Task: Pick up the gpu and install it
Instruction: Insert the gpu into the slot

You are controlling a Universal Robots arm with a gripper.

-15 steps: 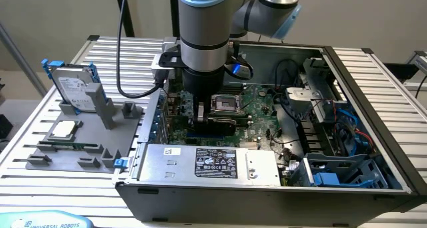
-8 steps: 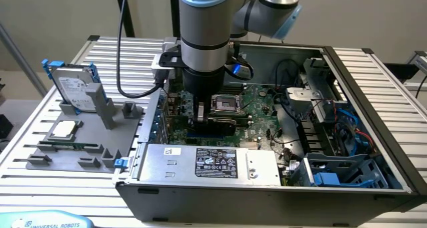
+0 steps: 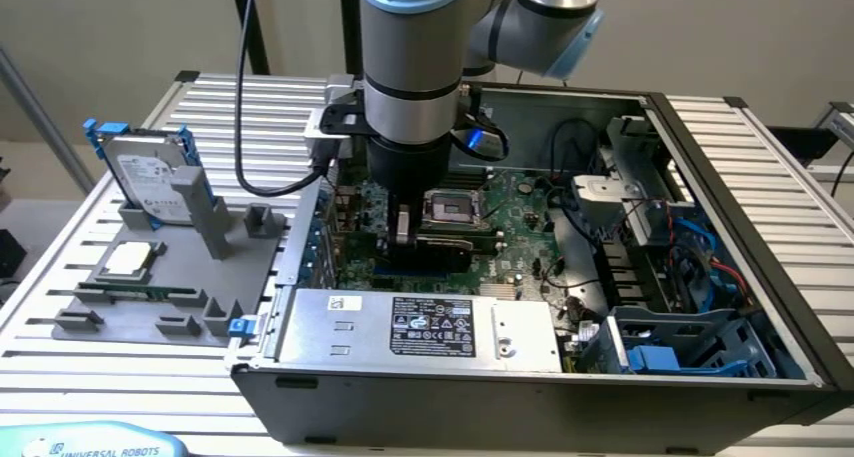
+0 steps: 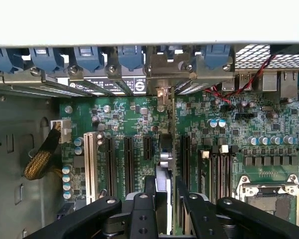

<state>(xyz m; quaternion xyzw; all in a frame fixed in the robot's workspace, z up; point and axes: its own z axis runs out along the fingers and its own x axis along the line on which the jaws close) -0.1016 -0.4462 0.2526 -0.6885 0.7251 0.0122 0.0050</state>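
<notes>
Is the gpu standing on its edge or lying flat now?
On its edge. The wrist view shows the gpu edge-on, upright over the motherboard slots, held by the hand.

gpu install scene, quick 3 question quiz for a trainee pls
1. True or false: the claw grips the gpu edge-on over the green board inside the computer case.
2. Which part stands upright in the grey holder outside the case? A) hard drive B) fan C) keyboard
3. Fill in: the small square chip lies ___ on the grey holder.

Key: 1 true; 2 A; 3 flat
</notes>
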